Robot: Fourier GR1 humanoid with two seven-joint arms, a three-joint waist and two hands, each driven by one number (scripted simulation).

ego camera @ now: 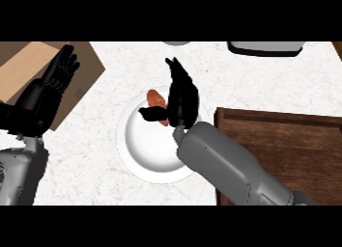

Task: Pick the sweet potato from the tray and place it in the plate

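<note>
Right hand [179,99] over white plate [154,164]; sweet potato [157,99] on plate.
Right fingers straight, open; potato just left of them, above thumb. Left hand [56,77] open, resting at left. Tray [288,144] right of fingers.

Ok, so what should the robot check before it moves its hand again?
1. Is the sweet potato over the plate? Ok: it shows above the plate's upper part, no longer over the tray.
2. Is it resting on the plate? Cannot tell: the right hand hides much of it.
3. Has the right hand let go? Cannot tell: its fingers look fairly straight, but the thumb is close beside the sweet potato.
4. Is the left hand out of the way? Ok: it rests open at the left, over the brown board.
5. Is there room to pull back? Ok: nothing stands between the plate and the tray.
</note>
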